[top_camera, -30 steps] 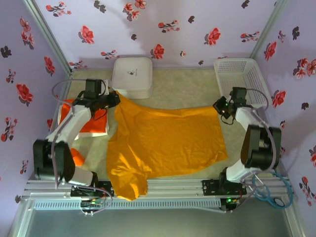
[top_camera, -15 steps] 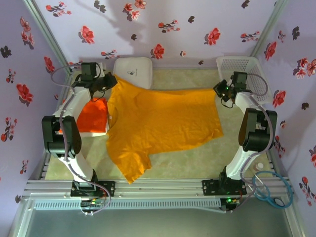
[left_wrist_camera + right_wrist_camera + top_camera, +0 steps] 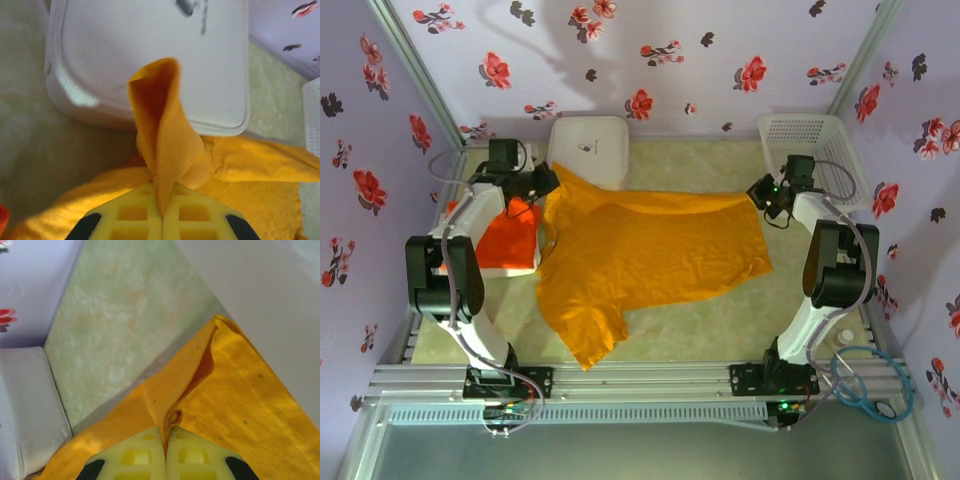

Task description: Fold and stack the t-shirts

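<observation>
The left arm [image 3: 470, 215] and right arm [image 3: 817, 215] are white-shelled with black joint housings and thin grey cables [image 3: 438, 168]. The left claw [image 3: 161, 195] and right claw [image 3: 165, 434] have pale yellow, grid-moulded fingers [image 3: 132, 216].

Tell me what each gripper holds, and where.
Both pinch the mustard shirt: left gripper at its far left corner, right gripper at its far right corner.

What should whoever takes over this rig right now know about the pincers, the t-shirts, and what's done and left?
The left pincer: shut on the mustard t-shirt, far corner by the white box.
The right pincer: shut on its other far corner, near the basket.
Mustard t-shirt lies spread, unfolded; red-orange t-shirt beside it, left.
Done: mustard t-shirt laid out. Left: folding it, stacking.
</observation>
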Tool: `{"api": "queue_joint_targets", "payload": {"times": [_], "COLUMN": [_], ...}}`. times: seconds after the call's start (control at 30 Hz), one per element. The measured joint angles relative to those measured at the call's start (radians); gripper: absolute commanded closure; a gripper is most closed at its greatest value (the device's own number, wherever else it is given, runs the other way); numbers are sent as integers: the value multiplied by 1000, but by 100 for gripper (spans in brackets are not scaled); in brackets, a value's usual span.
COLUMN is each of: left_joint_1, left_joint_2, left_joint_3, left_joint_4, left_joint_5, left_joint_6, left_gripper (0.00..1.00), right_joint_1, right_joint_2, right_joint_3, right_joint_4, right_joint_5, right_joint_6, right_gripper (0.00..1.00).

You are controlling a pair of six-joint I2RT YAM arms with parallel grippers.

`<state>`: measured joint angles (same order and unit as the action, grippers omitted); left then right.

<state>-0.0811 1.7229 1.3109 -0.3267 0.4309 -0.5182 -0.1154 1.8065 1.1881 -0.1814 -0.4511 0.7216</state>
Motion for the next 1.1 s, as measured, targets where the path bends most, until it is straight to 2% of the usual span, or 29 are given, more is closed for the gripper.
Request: {"api": "queue_joint_targets", "payload": {"times": [0.5, 0.97, 1.1], "left_joint_1": [0, -21, -36], "left_joint_2": [-200, -305, -306], "left_joint_3": [-170, -340, -367], "left_joint_4": [-109, -175, -175], "left_joint_5": [-13, -28, -28], "left_joint_6": [-33, -121, -138], "left_gripper": [100, 100, 100], "right_joint_1": [0, 5, 5], "right_joint_2": [-6, -3, 10], "right_joint_3": [3, 33, 43], "right_joint_4": [-150, -211, -211], "right_joint_5": [85, 107, 103], "right_joint_6": [-83, -114, -117], "right_gripper": [100, 100, 92]}}
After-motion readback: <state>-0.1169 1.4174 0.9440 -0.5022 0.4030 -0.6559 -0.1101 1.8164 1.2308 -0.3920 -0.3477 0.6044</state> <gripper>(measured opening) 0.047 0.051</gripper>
